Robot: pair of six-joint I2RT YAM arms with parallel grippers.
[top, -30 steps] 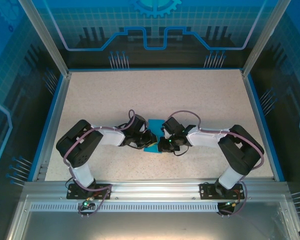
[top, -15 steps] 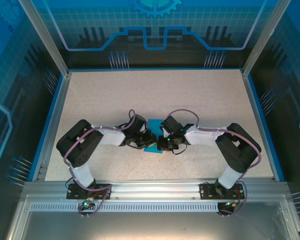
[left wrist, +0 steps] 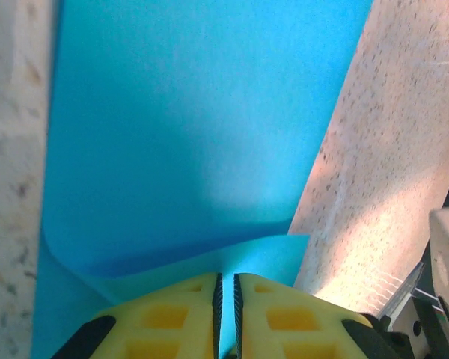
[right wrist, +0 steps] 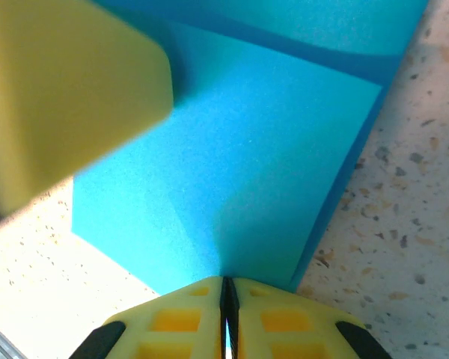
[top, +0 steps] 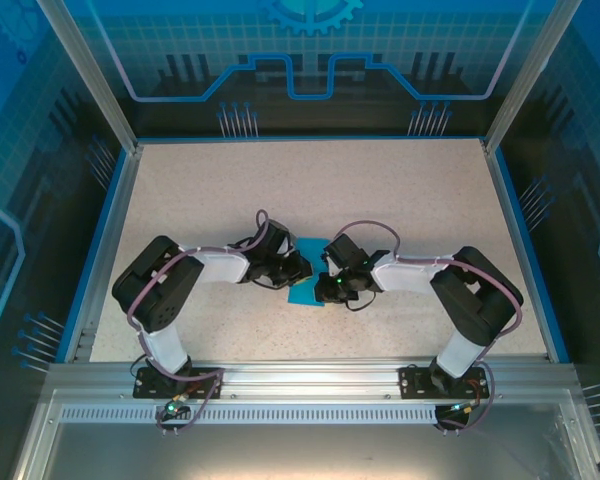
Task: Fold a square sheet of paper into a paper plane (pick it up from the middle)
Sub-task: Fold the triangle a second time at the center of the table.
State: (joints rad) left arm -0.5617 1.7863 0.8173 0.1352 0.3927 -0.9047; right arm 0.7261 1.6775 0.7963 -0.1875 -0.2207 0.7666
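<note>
Left wrist: left gripper (left wrist: 226, 280) is over curled paper (left wrist: 187, 134) flap; right wrist: right gripper (right wrist: 226, 284) clamps layers.

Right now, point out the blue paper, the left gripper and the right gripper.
blue paper (left wrist: 187, 127), left wrist view, flat middle of the sheet.
left gripper (left wrist: 226, 283), left wrist view, midway between its closed jaws.
right gripper (right wrist: 227, 286), right wrist view, midway between its closed jaws.

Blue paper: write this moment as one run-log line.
left gripper: nearly shut, over paper | right gripper: shut on paper | paper: flap lifted, rest on table
</note>
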